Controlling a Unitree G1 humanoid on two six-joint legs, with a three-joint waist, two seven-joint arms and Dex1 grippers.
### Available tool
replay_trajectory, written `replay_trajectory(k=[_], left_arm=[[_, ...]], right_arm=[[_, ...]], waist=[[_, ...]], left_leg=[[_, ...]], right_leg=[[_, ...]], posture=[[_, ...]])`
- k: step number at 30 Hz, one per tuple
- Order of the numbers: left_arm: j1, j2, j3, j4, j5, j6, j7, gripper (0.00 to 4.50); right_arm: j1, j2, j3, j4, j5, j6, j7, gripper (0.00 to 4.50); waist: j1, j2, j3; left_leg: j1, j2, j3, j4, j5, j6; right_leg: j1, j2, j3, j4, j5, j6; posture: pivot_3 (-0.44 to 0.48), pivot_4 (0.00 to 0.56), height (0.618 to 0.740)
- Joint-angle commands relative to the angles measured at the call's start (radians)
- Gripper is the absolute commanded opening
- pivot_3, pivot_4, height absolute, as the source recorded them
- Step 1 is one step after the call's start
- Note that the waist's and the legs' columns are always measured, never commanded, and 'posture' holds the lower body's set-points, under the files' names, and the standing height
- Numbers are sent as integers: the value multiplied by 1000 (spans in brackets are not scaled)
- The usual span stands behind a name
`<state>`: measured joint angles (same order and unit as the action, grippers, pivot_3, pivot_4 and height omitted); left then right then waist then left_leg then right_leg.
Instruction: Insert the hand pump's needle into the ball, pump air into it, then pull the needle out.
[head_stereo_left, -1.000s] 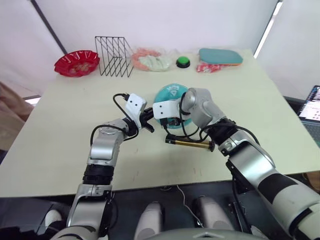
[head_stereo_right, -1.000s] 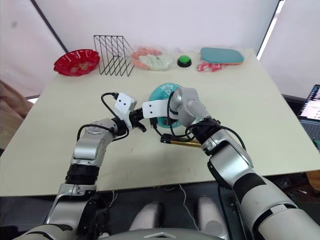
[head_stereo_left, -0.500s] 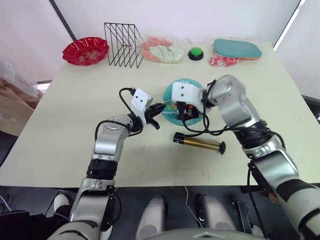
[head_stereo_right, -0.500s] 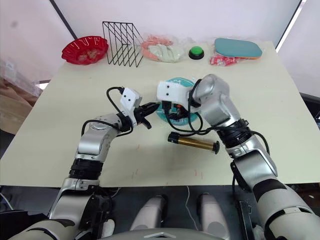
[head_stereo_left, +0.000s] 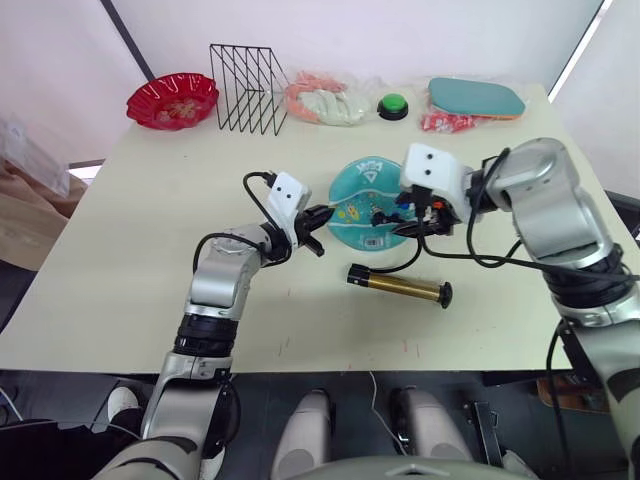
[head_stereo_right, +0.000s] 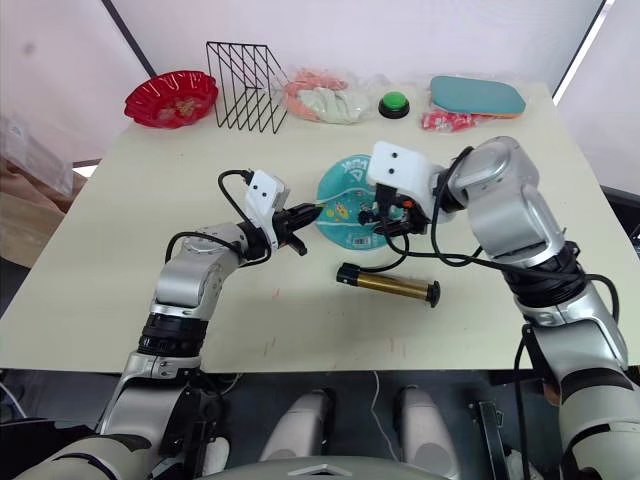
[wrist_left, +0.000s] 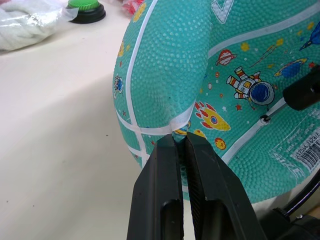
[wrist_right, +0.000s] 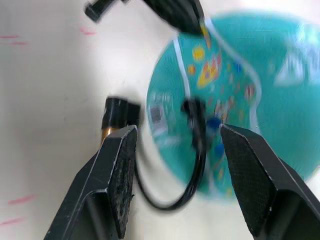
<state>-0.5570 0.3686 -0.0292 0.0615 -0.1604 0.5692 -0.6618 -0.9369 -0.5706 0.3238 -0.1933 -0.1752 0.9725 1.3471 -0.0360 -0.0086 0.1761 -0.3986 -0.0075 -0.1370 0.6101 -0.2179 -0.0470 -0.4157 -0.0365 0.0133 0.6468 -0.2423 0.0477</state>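
Since half a second earlier, right gripper (head_stereo_left: 432, 215) had drawn back off the ball toward 3 o'clock, jaws released and partly open, nothing between them.

Left gripper (wrist_left: 181, 150): jaws clenched on a pinched fold of the ball (head_stereo_left: 368, 202) at its 9 o'clock edge, steadying it. Ball sat mid-desk (head_stereo_left: 130, 260), flattened and soft-looking.

Needle (wrist_left: 272, 110) appeared partway into the valve on a white seam, its black fitting just clear of the skin; how deep it went was not visible. Thin hose (head_stereo_left: 405, 262) looped from there down to the hand pump (head_stereo_left: 398, 287), which lay flat on the desk at 6 o'clock of the ball, T-handle pointing to 3 o'clock.

Judged: insertion only partly done, pumping not begun. Next move calls for right gripper to go back to the needle's fitting without tugging the hose and dislodging the needle.
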Motion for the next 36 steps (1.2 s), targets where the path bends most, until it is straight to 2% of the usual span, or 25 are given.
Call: replay_trajectory(k=[1, 8, 19, 20, 23, 36], left_arm=[[-30, 10, -29, -24, 6, 92, 24, 0], [-77, 4, -47, -71, 3, 234, 72, 0], [-99, -13, -61, -188, -12, 412, 152, 0], [-97, -14, -61, -195, -15, 419, 156, 0], [-88, -9, -61, -200, -16, 422, 159, 0], [-87, 3, -64, -186, -26, 411, 167, 0]], right_arm=[[-71, -41, 3, -28, 72, 47, -1, 2736], [-133, -27, 72, 87, 111, -23, -70, 2736], [-176, 73, 122, 327, 129, -161, -136, 2736], [-178, 75, 123, 337, 132, -164, -135, 2736], [-186, 78, 130, 373, 122, -196, -145, 2000], [-189, 90, 143, 423, 116, -222, -152, 2000]], waist=[[0, 0, 2], [1, -1, 4], [-1, -2, 5], [-1, -2, 5], [-1, -2, 5], [-4, -2, 5]], left_leg=[[0, 0, 0, 0, 0, 0], [0, 0, -1, 2, 0, -1], [0, 0, 0, 2, 3, -4], [0, 0, 0, 2, 3, -4], [0, 0, 0, 2, 3, -4], [0, -1, 1, 6, 3, -4]], right_leg=[[0, 0, 0, 0, 0, 0], [1, 0, -1, 1, 0, 1], [1, 0, 0, 2, 3, -3], [1, 0, 0, 2, 3, -3], [1, 0, 0, 2, 3, -3], [0, 0, 2, 8, 3, -4]], posture=[[0, 150, 740], [0, 150, 740], [0, 150, 740], [0, 150, 740], [0, 150, 740], [0, 150, 740]])
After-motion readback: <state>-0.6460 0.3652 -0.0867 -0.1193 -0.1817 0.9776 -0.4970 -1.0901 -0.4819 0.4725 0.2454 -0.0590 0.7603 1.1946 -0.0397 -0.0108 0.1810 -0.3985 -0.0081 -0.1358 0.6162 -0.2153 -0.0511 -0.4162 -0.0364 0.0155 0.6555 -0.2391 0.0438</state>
